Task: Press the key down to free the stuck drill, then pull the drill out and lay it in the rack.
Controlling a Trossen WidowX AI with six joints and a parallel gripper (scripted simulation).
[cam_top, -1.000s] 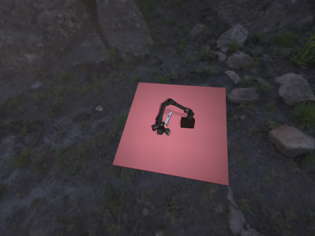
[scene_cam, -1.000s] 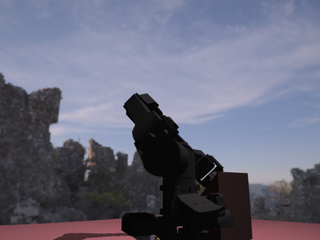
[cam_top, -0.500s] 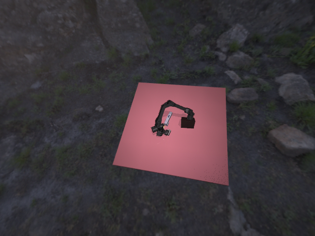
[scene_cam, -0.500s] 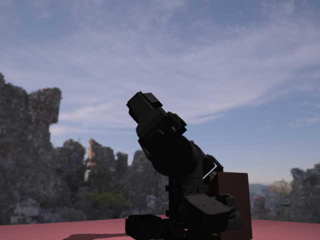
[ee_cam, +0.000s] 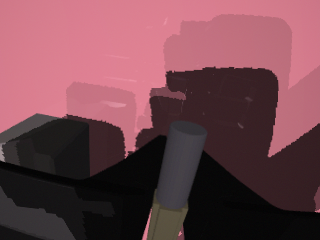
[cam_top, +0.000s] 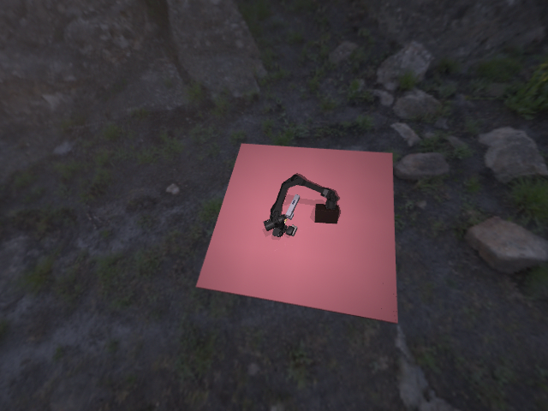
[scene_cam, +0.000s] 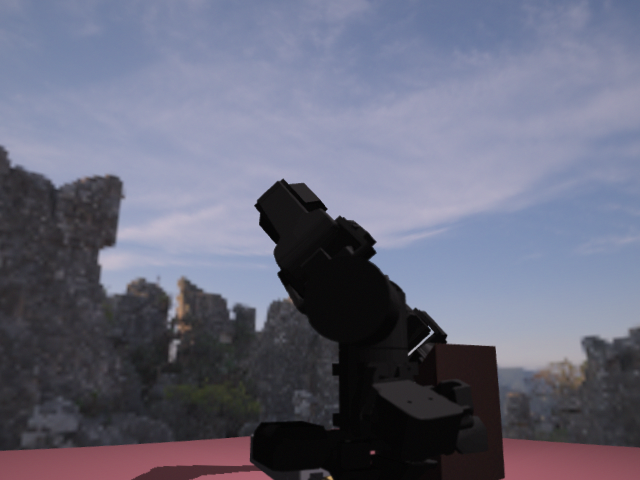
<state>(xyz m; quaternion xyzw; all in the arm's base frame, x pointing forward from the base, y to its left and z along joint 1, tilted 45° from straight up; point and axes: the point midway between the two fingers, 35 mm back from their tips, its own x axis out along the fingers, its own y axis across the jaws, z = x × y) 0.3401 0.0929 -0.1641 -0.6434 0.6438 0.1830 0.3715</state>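
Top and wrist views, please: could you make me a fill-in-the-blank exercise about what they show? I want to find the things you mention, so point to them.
1. The flat square surface (cam_top: 345, 265) (scene_cam: 155, 446) (ee_cam: 50, 40) is coloured ____.
2. In the top view, the dark block (cam_top: 326, 214) (scene_cam: 467, 372) lies to the ____ of the pale bar (cam_top: 290, 209).
3. The grey part (ee_cam: 181, 165) in the wrist view is shaped like a ____.
4. The jaws are not open but ____ on the tan piece (ee_cam: 167, 220) below it.

Missing words: pink; right; cylinder; closed

Pale bar (cam_top: 292, 206), dark box (cam_top: 326, 215) (scene_cam: 478, 403), gap between
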